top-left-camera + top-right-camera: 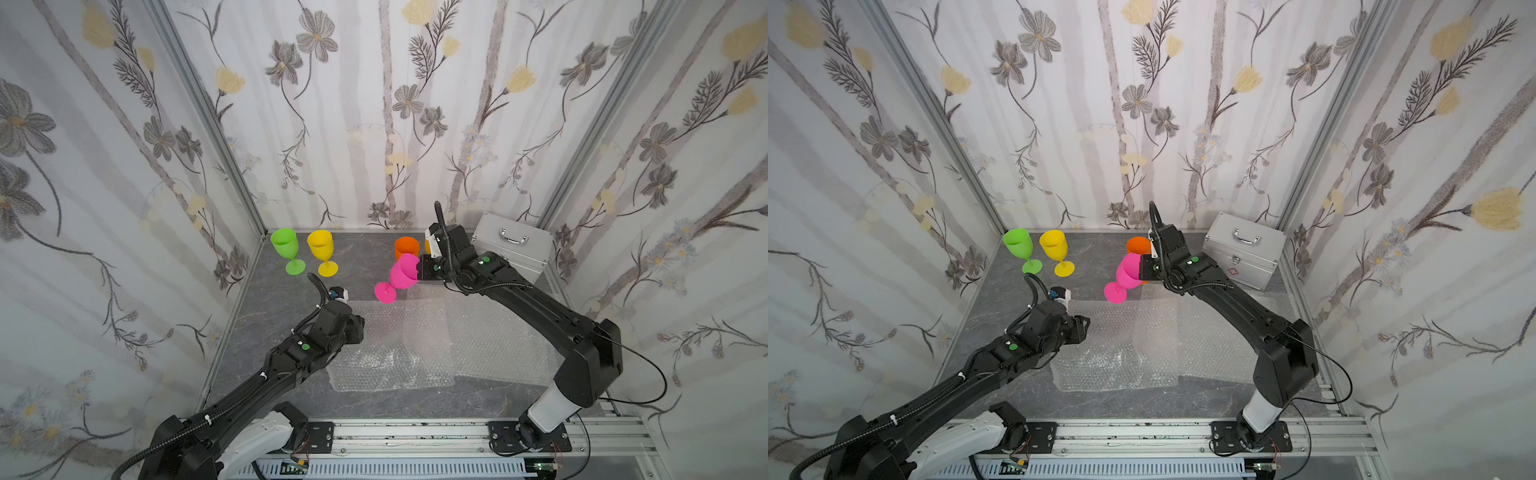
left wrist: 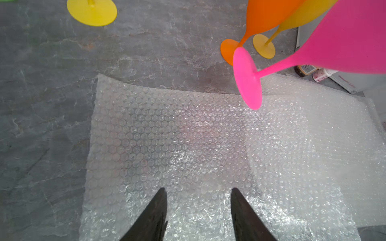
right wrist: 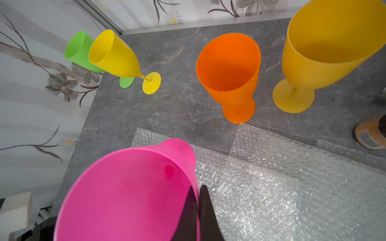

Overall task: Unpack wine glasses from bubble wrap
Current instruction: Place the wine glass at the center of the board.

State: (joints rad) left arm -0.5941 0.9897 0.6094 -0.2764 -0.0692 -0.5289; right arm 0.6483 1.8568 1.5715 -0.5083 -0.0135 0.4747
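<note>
Above bubble wrap, right arm outstretched

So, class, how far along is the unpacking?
Done: lime green goblet, yellow goblet, orange goblet and amber-yellow goblet, stemmed plastic, stand bare; clear bubble wrap sheets lie flat. In hand: right gripper pinches the tilted hot pink goblet by its rim. Left: standing it upright.
</note>
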